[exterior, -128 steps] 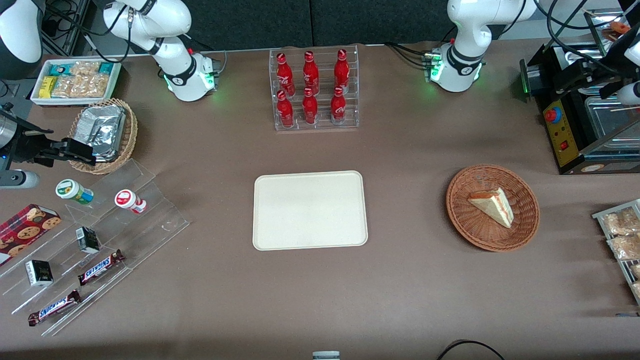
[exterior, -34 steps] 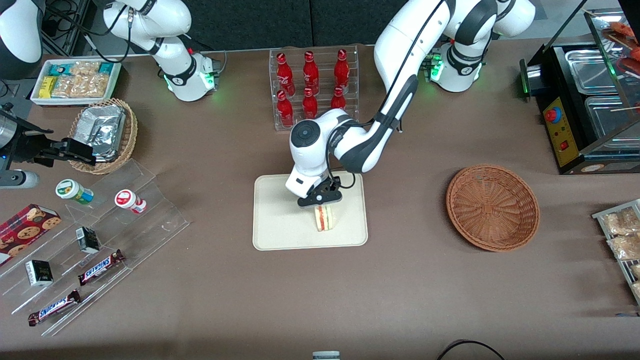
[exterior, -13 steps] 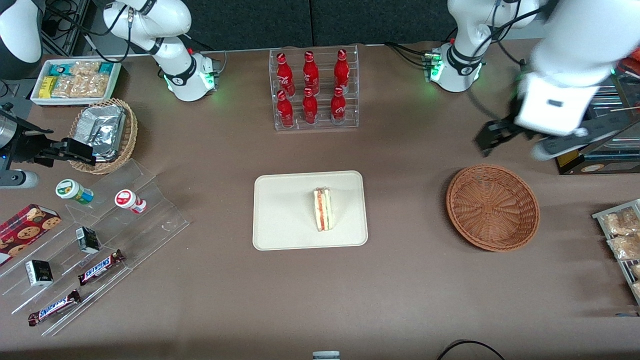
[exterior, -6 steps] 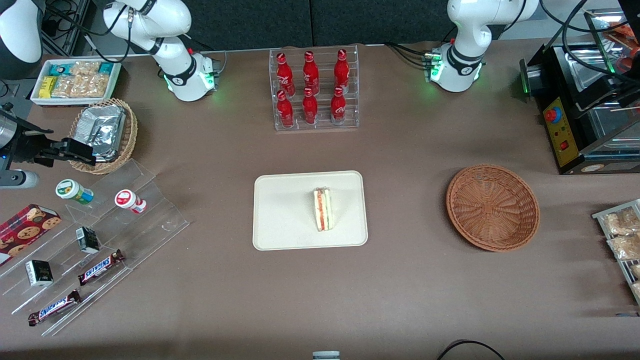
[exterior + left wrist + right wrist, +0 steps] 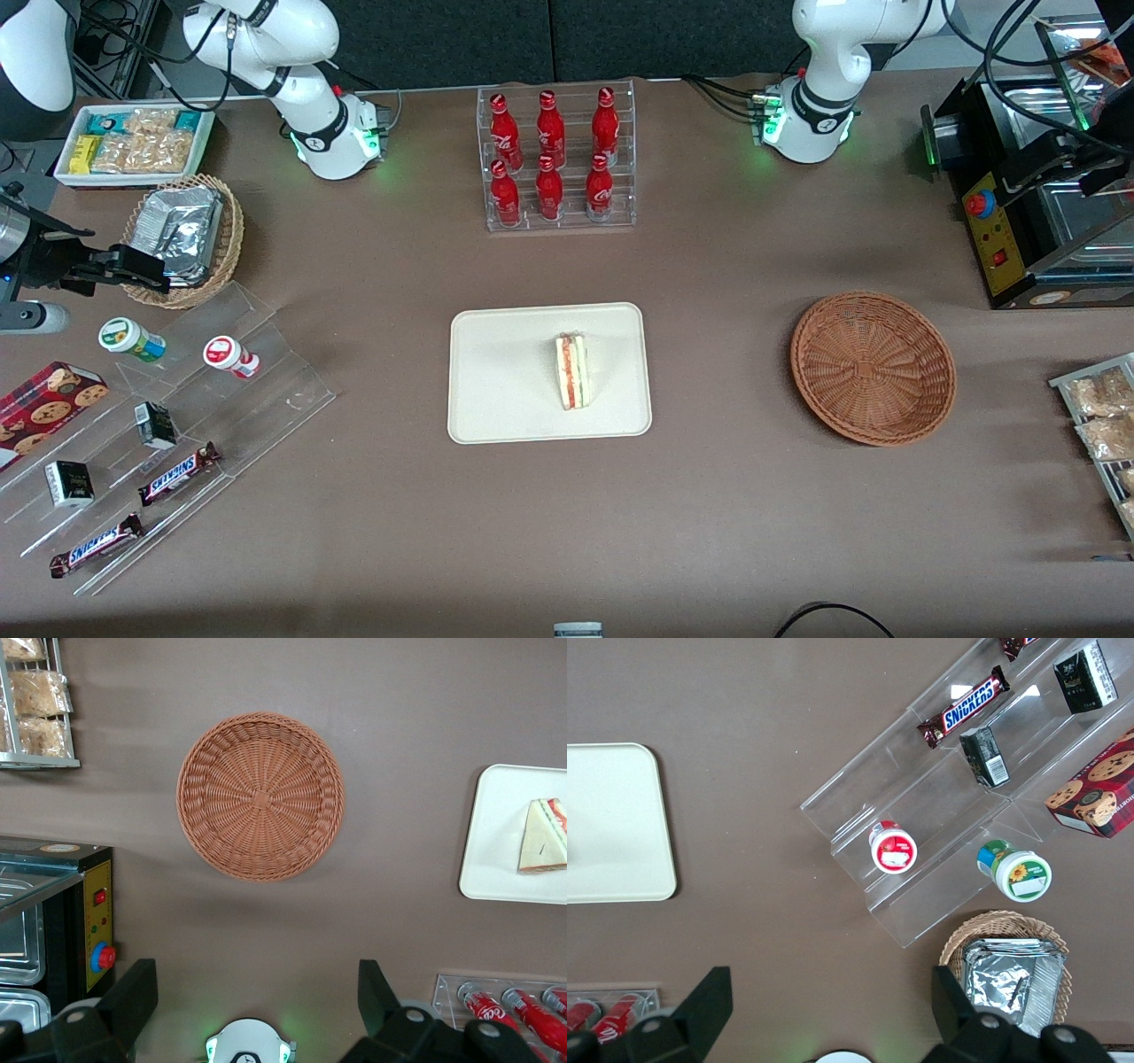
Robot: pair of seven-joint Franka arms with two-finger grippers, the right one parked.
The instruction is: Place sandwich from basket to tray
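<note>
Now that the sandwich [image 5: 573,370] is set on the tray [image 5: 505,390], the task is judged complete.

Read from the parked arm's end toward the working arm's, the tray is found at the table's middle, midway between front and back; the sandwich is stood on edge toward the tray's basket-side rim, filling stripe upward, as a pinch-and-lower release would leave it. The basket [image 5: 873,367] is seen bare of food, well apart from the tray. The gripper [image 5: 257,1010] is held high above the table near its arm's base, pointed straight down, its fingers [image 5: 133,992] spread wide and nothing gripped, a retired pose.
</note>
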